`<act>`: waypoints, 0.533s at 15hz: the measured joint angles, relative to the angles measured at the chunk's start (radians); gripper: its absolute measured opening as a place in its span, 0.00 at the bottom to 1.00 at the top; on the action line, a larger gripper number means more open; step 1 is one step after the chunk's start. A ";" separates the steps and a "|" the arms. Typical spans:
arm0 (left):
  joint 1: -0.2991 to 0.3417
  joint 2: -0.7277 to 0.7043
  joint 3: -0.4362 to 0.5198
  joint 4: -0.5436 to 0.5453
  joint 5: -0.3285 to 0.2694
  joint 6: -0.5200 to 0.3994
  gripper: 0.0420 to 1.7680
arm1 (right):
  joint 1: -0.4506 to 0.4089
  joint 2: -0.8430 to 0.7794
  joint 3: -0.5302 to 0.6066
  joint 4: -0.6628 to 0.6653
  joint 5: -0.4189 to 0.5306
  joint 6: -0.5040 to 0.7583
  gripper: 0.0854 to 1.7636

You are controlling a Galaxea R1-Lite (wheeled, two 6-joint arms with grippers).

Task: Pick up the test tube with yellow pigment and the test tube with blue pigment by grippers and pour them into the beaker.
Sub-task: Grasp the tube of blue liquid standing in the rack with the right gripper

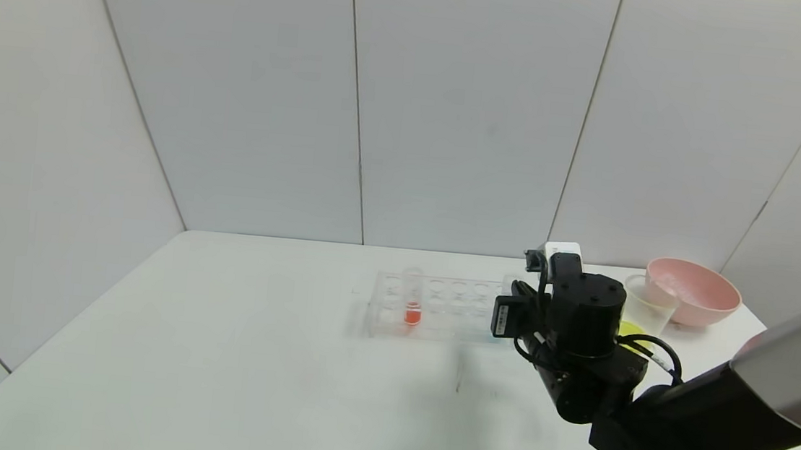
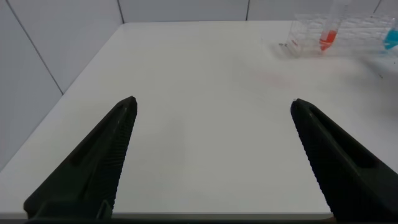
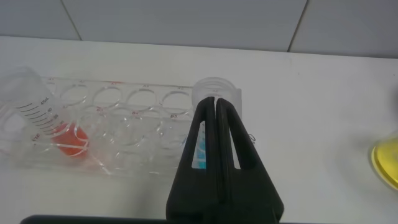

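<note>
Blue-pigment tube [image 3: 205, 124] at rack [image 3: 124, 124] end, right claw shut in front of it; left claw [image 2: 211, 109] released over bare table [image 2: 199, 93].

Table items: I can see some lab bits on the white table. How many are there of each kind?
Test tubes: 2 (red-orange test tube, blue test tube)
Clear rack: 1
Beaker: 1
Pink bowl: 1
Total: 5
</note>
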 joint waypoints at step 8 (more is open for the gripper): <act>0.000 0.000 0.000 0.000 0.000 0.000 1.00 | -0.006 -0.007 0.003 -0.022 -0.003 -0.003 0.02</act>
